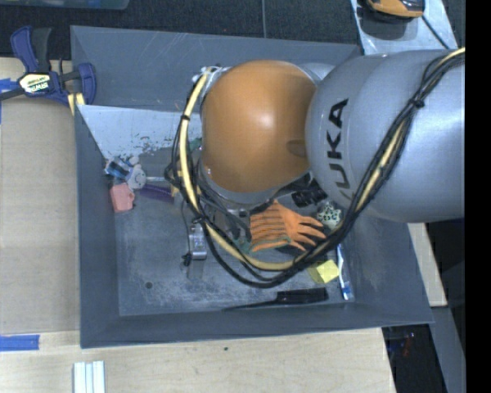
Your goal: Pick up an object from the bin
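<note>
Grey metal bin (98, 301): you have loose things scattered over its floor, most of them close under the arm.
Gripper (196, 246): it hangs below the orange wrist cover (254, 125), low over bare floor left of the bin's middle. You cannot tell whether it is released or clenched, and nothing shows in it.
Thing to pick: none is singled out yet, so judge by nearness.
Nearest on the right: an orange hand-shaped toy (288, 226) lies near the gripper, its prongs spread toward the right and its near end tucked under the arm.
Nearest on the upper left: a purple piece (154, 191) lies roughly crosswise. Beyond it are a pink block (123, 200) and a small blue-and-white thing (121, 169), near the left wall.
Further off: a yellow piece (325, 273) and a blue stick (344, 278) lie by the right wall, and a long black thing (299, 297) lies along the near wall.
In the way: the yellow-and-black cables (229, 256) loop low between the gripper and the orange toy, so expect them to crowd any move rightward. The way left to the purple piece looks open.
</note>
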Robot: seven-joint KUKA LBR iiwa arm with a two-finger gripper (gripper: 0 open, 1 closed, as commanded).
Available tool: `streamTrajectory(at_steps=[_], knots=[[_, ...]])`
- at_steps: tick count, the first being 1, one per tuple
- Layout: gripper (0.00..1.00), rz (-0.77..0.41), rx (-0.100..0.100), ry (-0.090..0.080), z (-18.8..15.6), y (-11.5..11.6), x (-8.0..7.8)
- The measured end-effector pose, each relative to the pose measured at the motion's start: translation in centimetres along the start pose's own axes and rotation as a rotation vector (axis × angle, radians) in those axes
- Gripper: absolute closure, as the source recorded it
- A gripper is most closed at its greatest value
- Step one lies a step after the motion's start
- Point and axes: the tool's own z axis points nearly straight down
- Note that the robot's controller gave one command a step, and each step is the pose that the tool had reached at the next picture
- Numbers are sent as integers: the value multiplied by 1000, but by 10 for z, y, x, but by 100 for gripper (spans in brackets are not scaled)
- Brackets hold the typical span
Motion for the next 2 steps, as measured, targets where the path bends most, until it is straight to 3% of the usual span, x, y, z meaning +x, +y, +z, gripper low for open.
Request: streamTrajectory(at_steps=[1, 2], knots=[[0, 4, -2, -8, -4, -1, -2], [0, -60, -2, -12, 76, -50, 1]])
